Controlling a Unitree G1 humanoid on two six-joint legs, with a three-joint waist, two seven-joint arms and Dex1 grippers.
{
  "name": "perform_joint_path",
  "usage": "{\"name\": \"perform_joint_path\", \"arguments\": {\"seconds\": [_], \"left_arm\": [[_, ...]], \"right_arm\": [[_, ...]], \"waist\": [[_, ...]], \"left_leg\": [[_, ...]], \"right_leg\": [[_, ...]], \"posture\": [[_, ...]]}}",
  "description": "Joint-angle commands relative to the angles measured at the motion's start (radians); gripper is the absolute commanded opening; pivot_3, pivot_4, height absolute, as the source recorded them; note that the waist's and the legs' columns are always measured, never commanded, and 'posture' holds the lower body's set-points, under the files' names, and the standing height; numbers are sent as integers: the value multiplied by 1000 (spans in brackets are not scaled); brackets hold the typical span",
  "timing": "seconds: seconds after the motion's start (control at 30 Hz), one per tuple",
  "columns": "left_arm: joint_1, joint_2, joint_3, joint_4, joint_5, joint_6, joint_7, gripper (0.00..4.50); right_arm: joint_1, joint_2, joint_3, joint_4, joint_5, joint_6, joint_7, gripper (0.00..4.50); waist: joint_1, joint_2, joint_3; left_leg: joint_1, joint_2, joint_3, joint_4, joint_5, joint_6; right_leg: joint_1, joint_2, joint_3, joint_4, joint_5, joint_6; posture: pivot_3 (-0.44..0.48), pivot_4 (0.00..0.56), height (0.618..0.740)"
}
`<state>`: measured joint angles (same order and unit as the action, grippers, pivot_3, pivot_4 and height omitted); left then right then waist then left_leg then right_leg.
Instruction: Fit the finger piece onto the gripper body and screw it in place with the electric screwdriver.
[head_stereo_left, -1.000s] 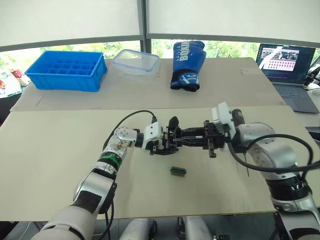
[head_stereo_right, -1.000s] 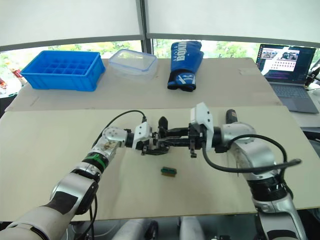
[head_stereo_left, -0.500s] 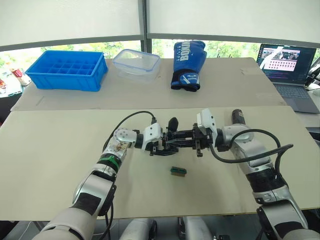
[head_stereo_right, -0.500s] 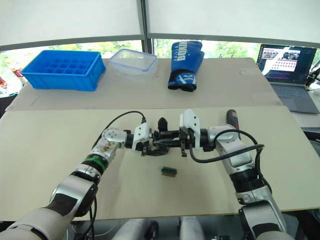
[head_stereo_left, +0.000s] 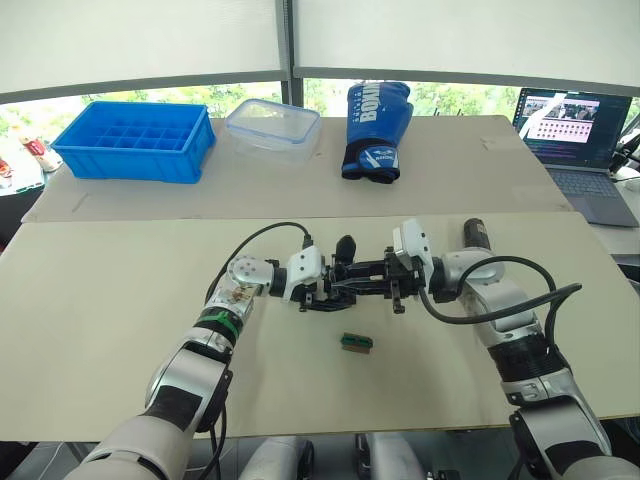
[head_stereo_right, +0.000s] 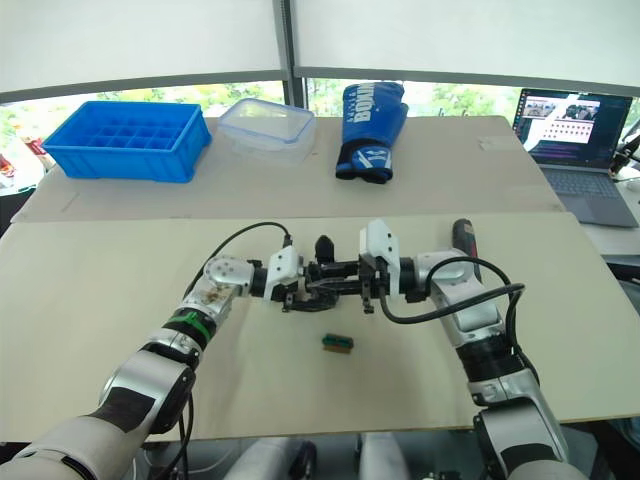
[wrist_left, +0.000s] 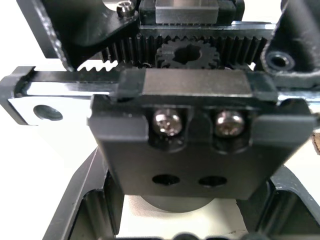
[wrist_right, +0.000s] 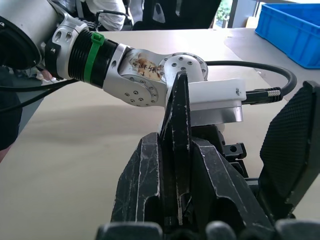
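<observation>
Between the two claws, mid-table (head_stereo_left: 110, 300), sits the small black mechanical gripper body (head_stereo_left: 335, 285): the left claw (head_stereo_left: 318, 289) clamps it, while the right claw (head_stereo_left: 372, 282) pinches the black tapered plastic finger piece (wrist_right: 179, 125) against it.

You are in a lab or office room: big windows (head_stereo_left: 150, 40), wide pale work tables (head_stereo_left: 90, 300), an open grey laptop (head_stereo_left: 575, 135), a blue plastic sorting tray (head_stereo_left: 135, 140).

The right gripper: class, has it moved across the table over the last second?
Yes. The right gripper slid toward the robot's left, closing on the gripper body, judged against the small green block.
</observation>
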<state>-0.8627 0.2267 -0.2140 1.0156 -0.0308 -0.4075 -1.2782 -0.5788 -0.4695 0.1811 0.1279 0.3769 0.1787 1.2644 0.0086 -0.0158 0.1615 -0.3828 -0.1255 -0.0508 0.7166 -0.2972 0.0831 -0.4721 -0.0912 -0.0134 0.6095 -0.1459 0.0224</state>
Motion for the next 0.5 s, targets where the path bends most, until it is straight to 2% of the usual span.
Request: {"name": "perform_joint_path", "arguments": {"seconds": [0.03, 0.23, 0.37, 0.5], "left_arm": [[-9, -8, 7, -35, -3, -8, -10, 2367], [-12, -3, 12, -35, 1, -4, -12, 2367], [-12, 5, 12, -28, 7, -15, -12, 2367], [-13, 5, 13, -26, 7, -12, -10, 2367]], "right_arm": [[49, -6, 11, 74, -32, -11, 7, 355], [53, 11, 21, 153, -41, -70, 55, 355], [-21, 29, 55, 276, -85, -115, 96, 355], [-34, -39, 146, 287, -155, -43, 157, 355]], "waist": [[0, 0, -1], [0, 1, -3], [-5, 1, -4], [-8, 2, -4]], "left_leg": [[1, 0, 0, 0, 0, 0], [3, 0, 0, 0, 0, 0], [5, 0, 0, -1, 0, 0], [10, 1, 0, -2, 0, 0]], "right_leg": [[1, 0, 0, 0, 0, 0], [2, 0, 0, 0, 0, 0], [4, 1, 0, -1, 0, 0], [8, 0, 0, -1, 0, 0]], "posture": [[0, 150, 740], [0, 150, 740], [0, 150, 740], [0, 150, 740]]}}
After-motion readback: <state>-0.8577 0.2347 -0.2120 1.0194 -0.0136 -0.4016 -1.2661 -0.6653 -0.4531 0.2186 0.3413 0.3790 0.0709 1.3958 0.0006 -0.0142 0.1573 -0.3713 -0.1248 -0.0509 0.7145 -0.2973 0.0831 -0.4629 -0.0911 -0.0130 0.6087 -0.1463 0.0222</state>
